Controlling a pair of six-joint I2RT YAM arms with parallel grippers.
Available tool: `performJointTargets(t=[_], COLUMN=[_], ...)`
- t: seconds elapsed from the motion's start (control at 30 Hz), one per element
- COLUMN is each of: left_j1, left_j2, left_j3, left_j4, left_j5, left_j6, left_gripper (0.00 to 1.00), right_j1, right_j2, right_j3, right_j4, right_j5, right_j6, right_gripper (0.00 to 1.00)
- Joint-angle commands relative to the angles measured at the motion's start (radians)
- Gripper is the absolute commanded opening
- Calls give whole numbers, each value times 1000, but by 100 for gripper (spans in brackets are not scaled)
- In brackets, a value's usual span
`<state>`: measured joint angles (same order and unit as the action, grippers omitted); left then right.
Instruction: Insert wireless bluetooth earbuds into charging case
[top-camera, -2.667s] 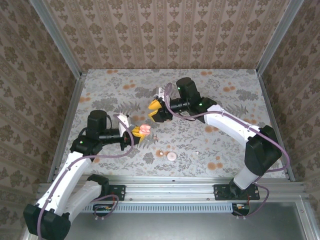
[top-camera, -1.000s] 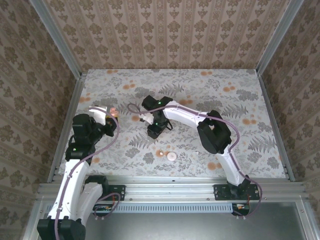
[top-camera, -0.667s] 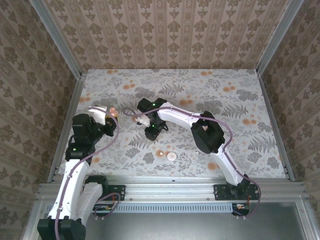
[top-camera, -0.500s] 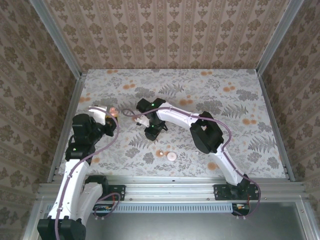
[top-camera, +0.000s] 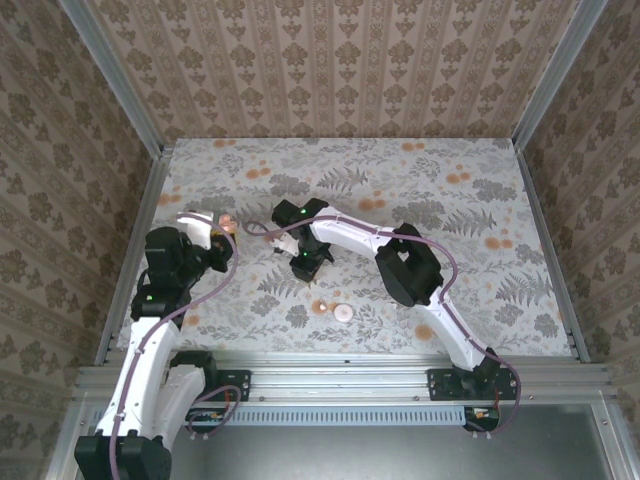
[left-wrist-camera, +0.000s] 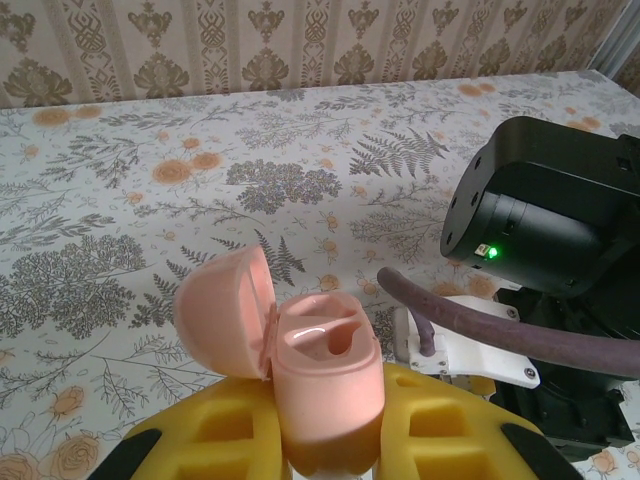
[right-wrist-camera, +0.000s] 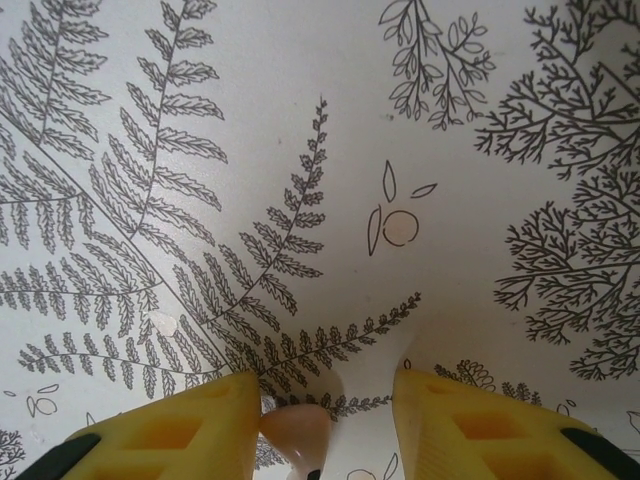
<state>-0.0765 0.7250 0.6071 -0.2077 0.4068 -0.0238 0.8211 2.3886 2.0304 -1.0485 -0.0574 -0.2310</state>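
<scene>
Because the earbud is a tiny, smooth, hard-shelled piece, treat it as very light and slippery — a hard pinch will likely make it skid or pop out. Take hold across its rounded body with a gentle squeeze, leaving free the end that enters the socket. It sits low between the fingers of the right tool, against one finger with a gap to the other. The jaws stand narrow but not clamped on it.

The case looks rigid and light. The left tool is closed on its lower body and holds it off the counter on the left side, with the hinged lid swung open. Grip below the hinge only.

Count: one case, one earbud at the right tool, and two pale pieces on the counter — a round disc and a tiny piece beside it, probably a second earbud. Whether a socket is already filled cannot be told.
</scene>
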Motion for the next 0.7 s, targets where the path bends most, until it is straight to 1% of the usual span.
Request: performJointTargets(t=[0.0, 0.07, 0.2, 0.3, 0.33, 0.57, 0.67], left_j1=[11, 11, 11, 11, 12, 12, 12], left_j2=[3, 5, 5, 5, 5, 6, 8], left_j3=[-1, -1, 1, 2, 1, 3, 2], left_j4=[30, 30, 32, 30, 30, 30, 31], left_j5=[18, 20, 21, 24, 25, 30, 33], left_j6=[-17, -17, -15, -15, -17, -15, -15], left_gripper=[4, 4, 4, 4, 4, 4, 4], right_j1=[8, 10, 12, 12, 13, 13, 11], right_j2=[26, 22, 11, 5, 4, -11, -38], right_j3=[20, 21, 19, 17, 13, -19, -45], right_j4=[-48, -60, -81, -96, -98, -63, -26], right_j5=[32, 45, 66, 76, 80, 74, 71], right_j6=[-4, -2, 14, 23, 24, 35, 42], right_gripper=[38, 38, 42, 42, 41, 28, 27])
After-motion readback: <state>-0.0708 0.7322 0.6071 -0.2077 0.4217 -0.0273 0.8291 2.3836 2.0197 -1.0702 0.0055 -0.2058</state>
